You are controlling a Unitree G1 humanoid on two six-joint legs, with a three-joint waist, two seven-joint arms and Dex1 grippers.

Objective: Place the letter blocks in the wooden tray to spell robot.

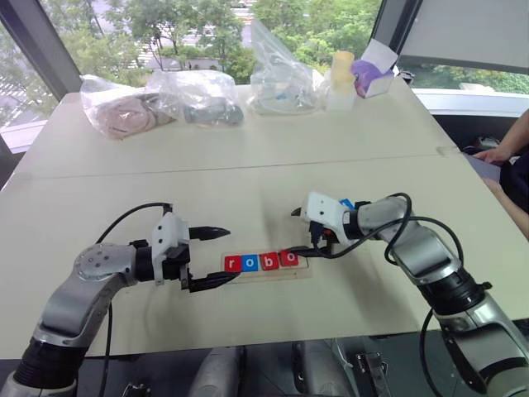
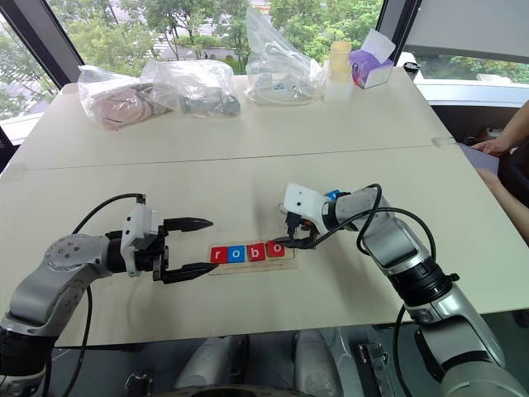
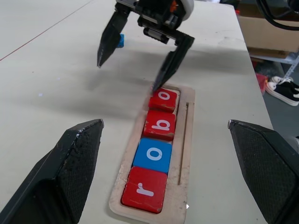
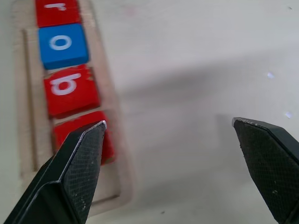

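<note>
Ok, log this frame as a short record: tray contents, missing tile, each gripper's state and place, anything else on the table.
tray: holds four tiles in a row, r, o, b, o
r tile: red, at the tray's left end
last slot: not filled
blue tile: on the table beyond the right gripper, letter not readable
left gripper: open, holding nothing, at the tray's left end
right gripper: open, holding nothing, one fingertip at the second o tile
bags: at the table's far edge

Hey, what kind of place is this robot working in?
Probably an upper-floor office or lab: a large pale table stands by big windows overlooking treetops, with bagged supplies along its far edge.
</note>
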